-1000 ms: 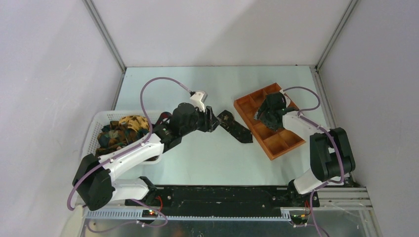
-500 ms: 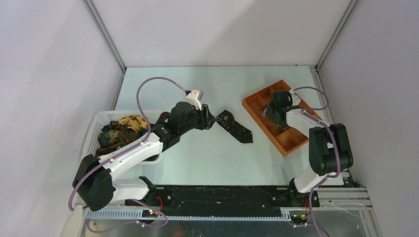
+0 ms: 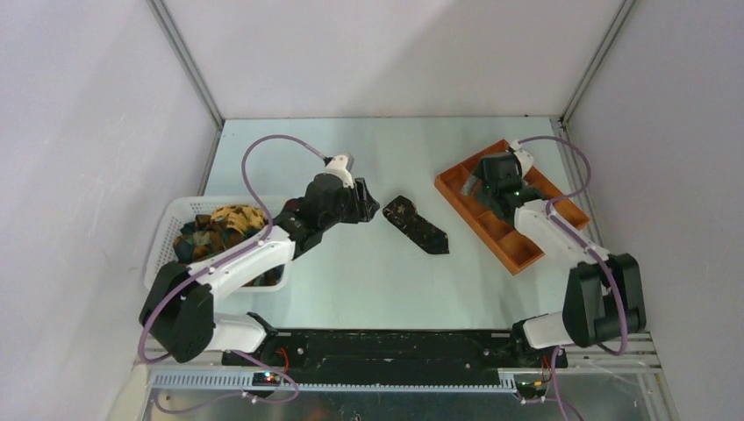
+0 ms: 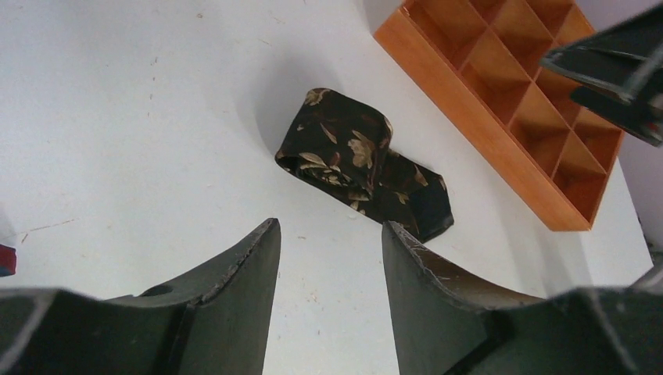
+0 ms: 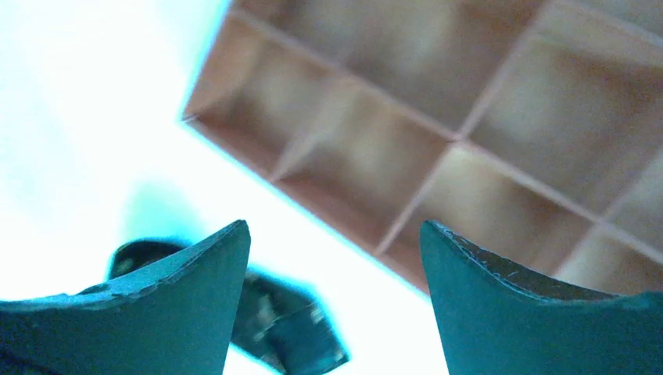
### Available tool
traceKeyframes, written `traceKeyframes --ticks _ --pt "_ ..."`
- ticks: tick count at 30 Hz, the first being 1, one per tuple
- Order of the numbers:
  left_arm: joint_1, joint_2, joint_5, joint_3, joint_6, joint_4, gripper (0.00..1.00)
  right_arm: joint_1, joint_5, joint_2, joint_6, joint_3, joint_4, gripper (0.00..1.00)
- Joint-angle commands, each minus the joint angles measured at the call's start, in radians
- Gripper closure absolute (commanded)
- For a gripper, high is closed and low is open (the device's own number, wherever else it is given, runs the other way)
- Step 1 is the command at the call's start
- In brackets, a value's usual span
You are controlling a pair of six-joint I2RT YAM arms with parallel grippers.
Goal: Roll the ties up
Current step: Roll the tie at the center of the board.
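Top view: left gripper (image 3: 368, 203) is empty and has backed off toward the left. It was hovering near the tie's upper-left end a second ago, now there's a gap. The tie lies free mid-desk (image 3: 351, 281), only partly rolled by the look of it, so that roll isn't finished. Right gripper (image 3: 491, 180) has dragged the orange tray (image 3: 474, 226) right, clear of the tie, and now sits over its upper end.

Count: one tie out, more ties (image 3: 215, 232) heaped in the white basket (image 3: 167, 237) at left (number unclear), one tray, one basket.

Left wrist: fingers (image 4: 242, 266) spread, nothing between them. Tie (image 4: 360, 164) sits above them in frame, one end folded over, pointed end flat. Tray (image 4: 485, 125) upper right, compartments empty.

Right wrist: blurred. Fingers (image 5: 500, 297) spread wide, nothing held. Tray (image 5: 375, 156) behind, tie (image 5: 289, 324) at lower left.
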Motion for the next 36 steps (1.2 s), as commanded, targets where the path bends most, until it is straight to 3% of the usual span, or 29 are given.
traceKeyframes --ticks 1,4,9,13,20,26,30,33,36 --pt "0.033 0.054 -0.015 0.079 -0.031 0.051 0.43 0.107 -0.063 -0.091 -0.037 0.052 0.028 0.19" --pt "0.063 0.087 0.005 0.084 -0.056 0.074 0.43 0.151 -0.230 -0.070 0.024 0.052 0.050 0.22" --pt "0.088 0.122 0.061 0.084 -0.078 0.111 0.44 0.225 -0.322 0.001 0.077 0.050 0.120 0.29" --pt "0.090 0.142 0.072 0.085 -0.072 0.110 0.44 0.247 -0.399 0.073 0.114 0.048 0.205 0.28" --pt "0.097 0.165 0.079 0.084 -0.071 0.114 0.44 0.256 -0.451 0.157 0.188 0.035 0.256 0.22" --pt "0.098 0.151 0.066 0.067 -0.059 0.122 0.49 0.253 -0.444 0.161 0.193 0.020 0.252 0.24" --pt "0.035 0.128 0.052 0.039 -0.043 0.141 0.53 0.206 -0.405 0.091 0.150 0.020 0.204 0.27" --pt "-0.075 0.138 -0.041 0.027 -0.022 0.152 0.54 0.142 -0.451 0.031 0.115 0.031 0.148 0.32" --pt "-0.111 0.168 -0.031 0.007 -0.077 0.199 0.56 0.082 -0.478 -0.015 0.083 0.041 0.086 0.36"
